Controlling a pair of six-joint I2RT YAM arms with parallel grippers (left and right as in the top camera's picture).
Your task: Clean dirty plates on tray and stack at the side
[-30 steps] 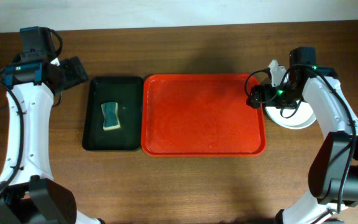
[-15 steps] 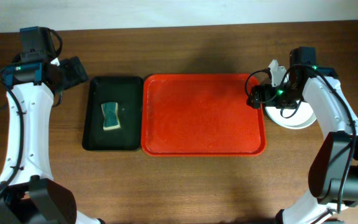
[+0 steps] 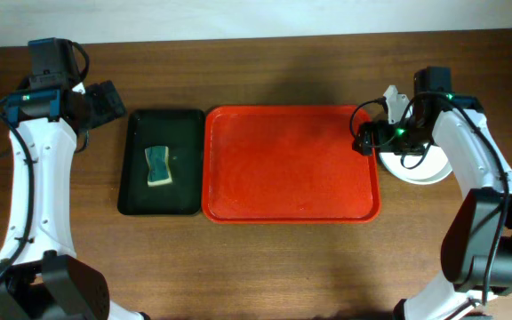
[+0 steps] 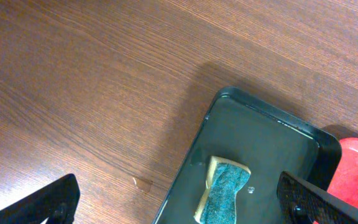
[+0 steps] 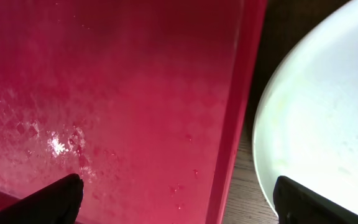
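Observation:
The red tray lies in the middle of the table with no plate on it; only wet specks show on its floor. A white plate sits on the wood just off the tray's right rim, partly under my right arm; its rim fills the right of the right wrist view. Whether other plates lie beneath it I cannot tell. My right gripper hangs open over the tray's right rim, holding nothing. My left gripper stands open at the far left, also holding nothing.
A smaller black tray sits against the red tray's left side, with a green-and-yellow sponge lying in it. Bare brown wood surrounds both trays. A pale wall edge runs along the back.

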